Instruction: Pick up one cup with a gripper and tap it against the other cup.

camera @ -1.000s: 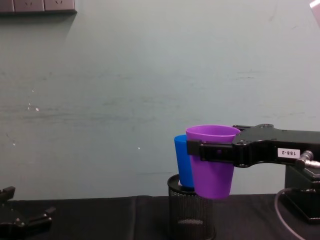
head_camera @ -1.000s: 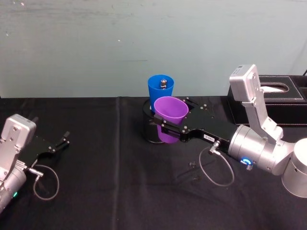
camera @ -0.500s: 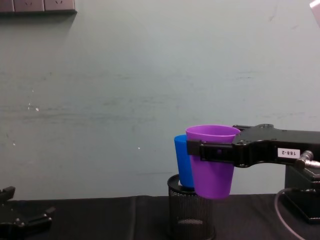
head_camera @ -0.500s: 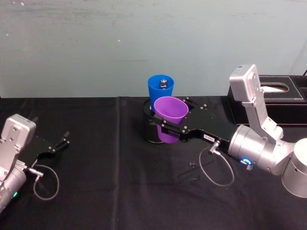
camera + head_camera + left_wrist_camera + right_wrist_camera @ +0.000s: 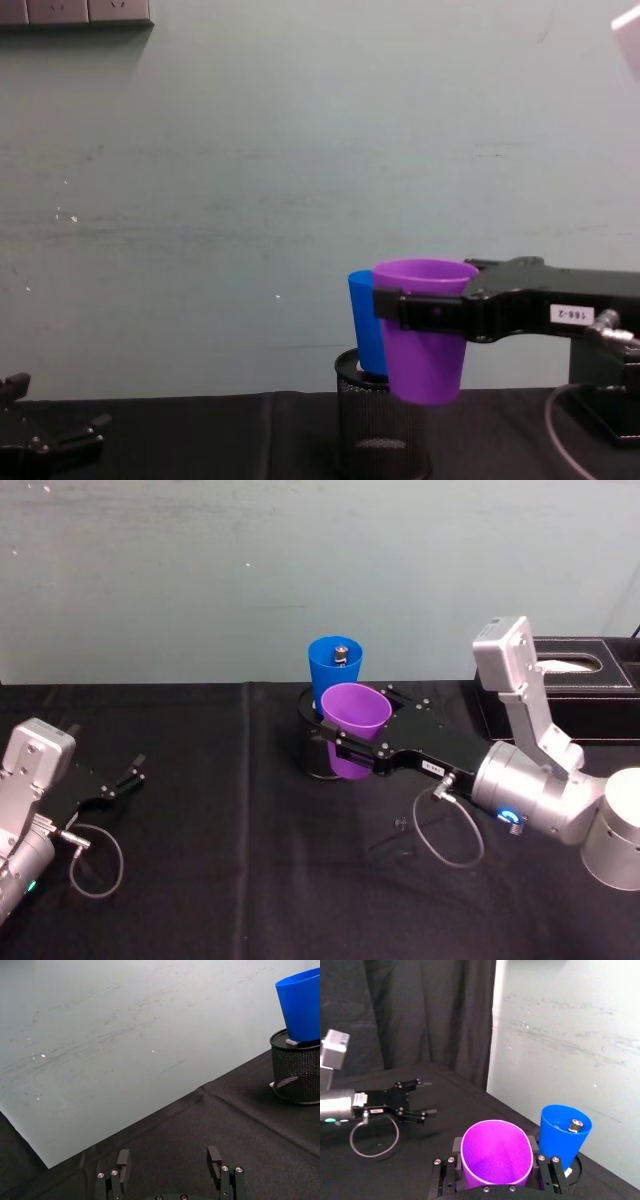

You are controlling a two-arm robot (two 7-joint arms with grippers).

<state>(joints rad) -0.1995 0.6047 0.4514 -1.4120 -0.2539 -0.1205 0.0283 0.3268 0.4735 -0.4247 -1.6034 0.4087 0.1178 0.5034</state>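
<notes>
Purple plastic, the cup [image 5: 356, 718] hangs clear of the black cloth [image 5: 220, 870], clamped near its rim between the long flat fingers of the right gripper [image 5: 496, 1162], one jaw on each side of the tumbler. It sits upright, or nearly so, on the robot's side of the black wire-mesh pen holder [image 5: 380, 430], with its base lower than the holder's rim in the chest view.

The blue cup [image 5: 333, 670] stands upright on top of that holder, its whole height rising above the mesh. A small metal piece [image 5: 575, 1125], perhaps a bolt, rests in the blue cup. The purple cup's wall lies right against the blue one or just beside it; I cannot tell whether they actually touch.

Well to the left of the holder, the left gripper [image 5: 170, 1160] rests low over the cloth with its short fingers spread apart and nothing between them. To the right of the holder, against the wall, is a black tissue box [image 5: 585, 685].
</notes>
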